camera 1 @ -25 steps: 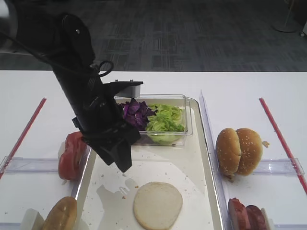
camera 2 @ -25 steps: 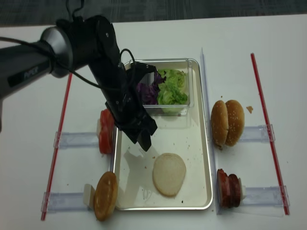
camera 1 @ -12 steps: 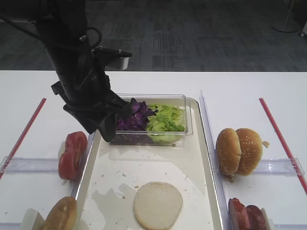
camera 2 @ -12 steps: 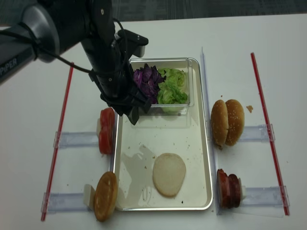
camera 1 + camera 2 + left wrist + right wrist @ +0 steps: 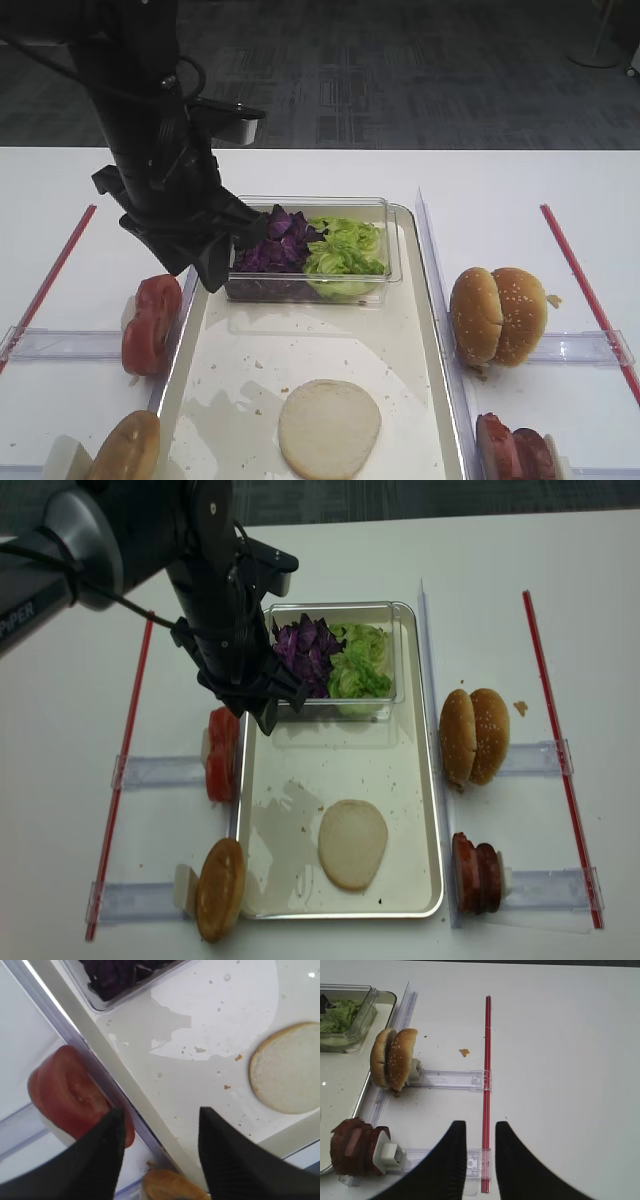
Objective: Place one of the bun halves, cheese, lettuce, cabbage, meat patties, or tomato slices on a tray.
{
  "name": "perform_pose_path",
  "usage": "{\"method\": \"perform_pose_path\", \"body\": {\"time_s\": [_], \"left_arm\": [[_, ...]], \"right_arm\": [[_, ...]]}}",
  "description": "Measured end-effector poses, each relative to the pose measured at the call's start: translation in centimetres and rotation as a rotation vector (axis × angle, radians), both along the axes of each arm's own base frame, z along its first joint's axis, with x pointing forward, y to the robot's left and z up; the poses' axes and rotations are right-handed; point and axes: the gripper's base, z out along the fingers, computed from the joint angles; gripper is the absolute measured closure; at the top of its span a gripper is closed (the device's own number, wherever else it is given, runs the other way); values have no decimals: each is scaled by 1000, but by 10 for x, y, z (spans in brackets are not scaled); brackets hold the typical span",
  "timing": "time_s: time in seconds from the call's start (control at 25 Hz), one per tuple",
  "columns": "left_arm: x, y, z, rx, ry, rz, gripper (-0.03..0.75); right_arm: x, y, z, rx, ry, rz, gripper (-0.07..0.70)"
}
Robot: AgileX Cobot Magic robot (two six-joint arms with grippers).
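A pale bun half [image 5: 329,428] [image 5: 352,843] [image 5: 287,1075] lies flat on the cream tray [image 5: 300,340] [image 5: 330,770]. My left gripper [image 5: 210,280] [image 5: 262,720] [image 5: 160,1125] hangs open and empty over the tray's left rim, beside the red tomato slices [image 5: 148,322] [image 5: 222,752] [image 5: 70,1090]. Purple cabbage [image 5: 275,240] [image 5: 305,650] and green lettuce [image 5: 345,250] [image 5: 358,660] fill a clear box at the tray's far end. Meat patties [image 5: 515,450] [image 5: 352,1152] stand at the near right. My right gripper [image 5: 480,1132] is open with a narrow gap over bare table. No cheese shows.
Two sesame buns [image 5: 497,315] [image 5: 394,1057] stand in a clear holder right of the tray. A tan bun [image 5: 125,450] [image 5: 170,1187] stands on edge at the near left. Red strips [image 5: 50,275] [image 5: 486,1075] run along both sides of the table.
The left gripper has drawn back and to the left, from over the middle of the tray to its left rim near the tomato slices, still empty. Nothing else moved.
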Motion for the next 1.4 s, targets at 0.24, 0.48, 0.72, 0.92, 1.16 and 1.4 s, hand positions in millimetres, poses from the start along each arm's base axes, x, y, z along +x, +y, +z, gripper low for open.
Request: {"method": "perform_pose_path", "body": {"time_s": [0.24, 0.48, 0.72, 0.92, 1.16, 1.4], "left_arm": [[5, 10, 0, 71, -36, 22, 401], [18, 38, 0, 81, -37, 110, 401], [29, 72, 0, 89, -36, 202, 401], [35, 96, 0, 94, -34, 261, 401], [38, 112, 0, 95, -32, 307, 401], [40, 120, 0, 95, -31, 331, 401]], "right_arm": [[0, 0, 0, 0, 0, 0, 438], [0, 0, 0, 3, 0, -2, 438], [0, 0, 0, 4, 0, -2, 438], [0, 0, 0, 4, 0, -2, 438], [0, 0, 0, 4, 0, -2, 438], [0, 0, 0, 4, 0, -2, 438]]}}
